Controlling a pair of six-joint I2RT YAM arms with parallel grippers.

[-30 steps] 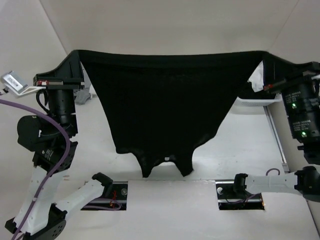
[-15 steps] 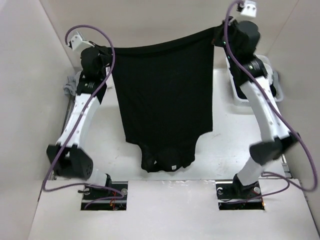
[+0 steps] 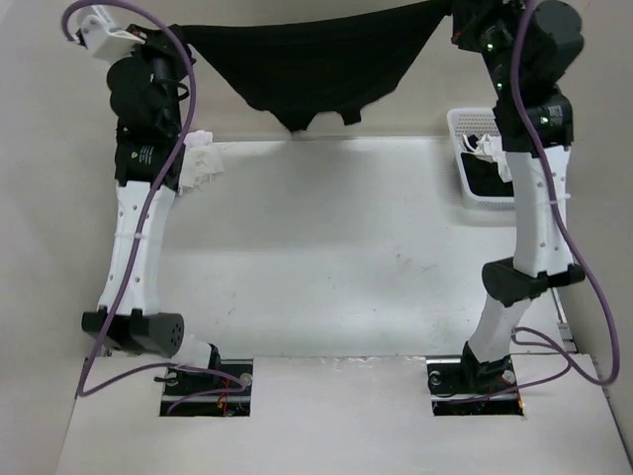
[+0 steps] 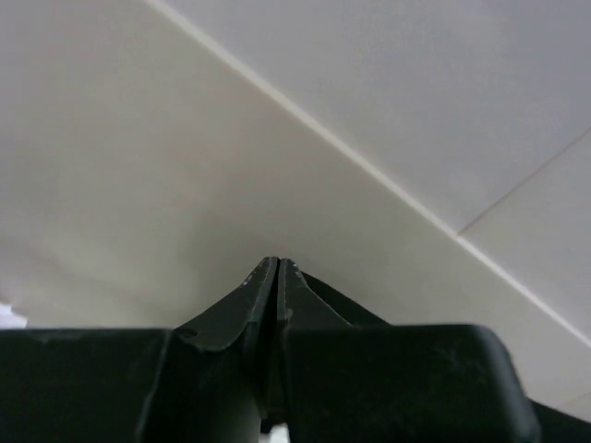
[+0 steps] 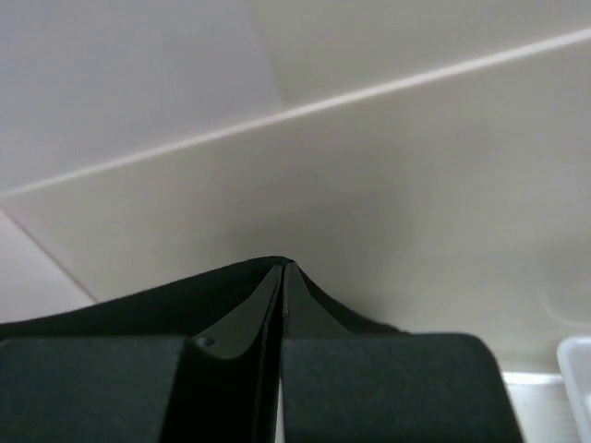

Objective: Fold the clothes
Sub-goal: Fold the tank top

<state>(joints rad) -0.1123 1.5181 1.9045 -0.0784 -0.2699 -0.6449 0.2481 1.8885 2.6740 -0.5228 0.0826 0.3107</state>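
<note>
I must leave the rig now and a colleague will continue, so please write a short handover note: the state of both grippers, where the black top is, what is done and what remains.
Left gripper: jaws shut on one end of the upper edge of the black top.
Right gripper: jaws shut on the other end of that edge.
Black top: stretched between the two raised arms, hanging spread out over the far side of the table.
Done: the top is picked up and spread open.
Left: lay it flat on the table and fold it; no fold is made yet.

One black top [image 3: 316, 59], one white bin [image 3: 468, 123]
</note>
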